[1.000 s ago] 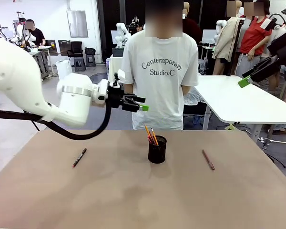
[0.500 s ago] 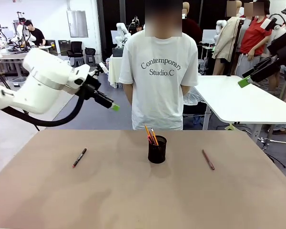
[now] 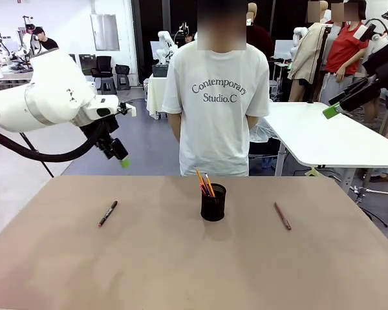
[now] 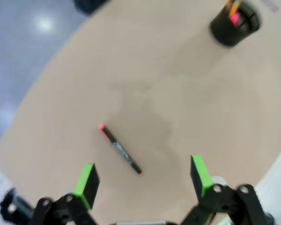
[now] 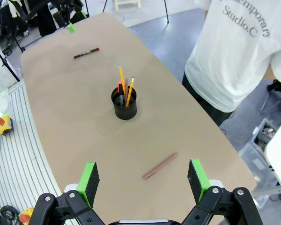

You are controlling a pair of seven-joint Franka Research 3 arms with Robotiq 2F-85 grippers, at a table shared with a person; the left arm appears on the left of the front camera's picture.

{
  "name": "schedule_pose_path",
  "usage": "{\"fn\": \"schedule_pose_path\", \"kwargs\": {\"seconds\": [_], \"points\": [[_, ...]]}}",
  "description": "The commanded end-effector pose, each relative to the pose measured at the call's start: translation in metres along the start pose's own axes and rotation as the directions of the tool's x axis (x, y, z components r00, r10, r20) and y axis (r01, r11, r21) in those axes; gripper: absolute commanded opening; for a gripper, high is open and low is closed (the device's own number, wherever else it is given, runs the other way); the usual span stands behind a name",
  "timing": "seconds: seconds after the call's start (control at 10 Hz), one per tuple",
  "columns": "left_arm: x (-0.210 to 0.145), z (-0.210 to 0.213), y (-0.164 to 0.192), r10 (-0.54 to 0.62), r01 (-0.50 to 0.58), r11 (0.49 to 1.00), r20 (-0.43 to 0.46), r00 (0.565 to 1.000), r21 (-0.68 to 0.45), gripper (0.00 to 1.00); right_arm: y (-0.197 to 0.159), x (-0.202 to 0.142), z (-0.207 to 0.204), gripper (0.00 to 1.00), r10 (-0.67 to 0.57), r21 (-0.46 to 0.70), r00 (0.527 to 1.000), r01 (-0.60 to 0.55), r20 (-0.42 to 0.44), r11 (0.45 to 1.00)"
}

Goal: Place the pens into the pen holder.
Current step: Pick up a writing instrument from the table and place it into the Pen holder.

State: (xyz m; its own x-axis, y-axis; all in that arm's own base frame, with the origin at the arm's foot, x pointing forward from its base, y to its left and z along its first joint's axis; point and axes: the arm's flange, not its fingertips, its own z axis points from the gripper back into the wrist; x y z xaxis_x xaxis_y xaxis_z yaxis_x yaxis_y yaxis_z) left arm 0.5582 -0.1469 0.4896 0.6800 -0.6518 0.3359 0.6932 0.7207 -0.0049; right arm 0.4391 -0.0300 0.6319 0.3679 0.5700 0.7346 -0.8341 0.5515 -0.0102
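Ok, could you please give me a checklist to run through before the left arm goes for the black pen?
1. Left gripper open: ok.
2. Black pen lying free on the table: ok.
3. Pen between the gripper's fingers in the left wrist view: ok, though it lies at a slant.
4. Pen holder upright, with room inside: ok.
5. Right gripper open, high above the table: ok.
6. Person behind the far edge, nothing reaching over the table: ok.
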Motion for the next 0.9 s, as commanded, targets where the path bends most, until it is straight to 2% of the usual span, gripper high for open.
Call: {"fn": "schedule_pose_path", "kwargs": {"seconds": [0.0,0.2,0.3,0.4,0.5,0.8], "points": [[0.018,-0.007,0.003,0.050,-0.052,0.999,-0.111,0.993,-0.013,1.00,0.000,0.001,0.001,1.00,0.003,0.004,1.000,-0.003,0.008,1.000],[0.012,-0.023,0.007,0.127,-0.112,0.990,-0.213,0.969,0.080,1.00,0.000,0.001,0.001,1.00,0.003,0.004,1.000,-0.003,0.008,1.000],[0.010,-0.036,0.010,0.176,-0.159,0.982,-0.206,0.963,0.098,1.00,0.000,0.001,0.001,1.00,0.003,0.004,1.000,-0.003,0.008,1.000],[0.010,-0.042,0.010,0.185,-0.173,0.980,-0.137,0.973,0.097,1.00,0.000,0.001,0.001,1.00,0.003,0.004,1.000,-0.003,0.008,1.000],[0.002,-0.032,0.009,0.128,-0.116,0.991,-0.194,0.973,0.070,1.00,0.000,0.001,0.001,1.00,0.003,0.004,1.000,-0.003,0.008,1.000],[0.005,-0.041,0.010,0.153,-0.141,0.987,-0.186,0.970,0.076,1.00,0.000,0.001,0.001,1.00,0.003,0.004,1.000,-0.003,0.008,1.000]]}}
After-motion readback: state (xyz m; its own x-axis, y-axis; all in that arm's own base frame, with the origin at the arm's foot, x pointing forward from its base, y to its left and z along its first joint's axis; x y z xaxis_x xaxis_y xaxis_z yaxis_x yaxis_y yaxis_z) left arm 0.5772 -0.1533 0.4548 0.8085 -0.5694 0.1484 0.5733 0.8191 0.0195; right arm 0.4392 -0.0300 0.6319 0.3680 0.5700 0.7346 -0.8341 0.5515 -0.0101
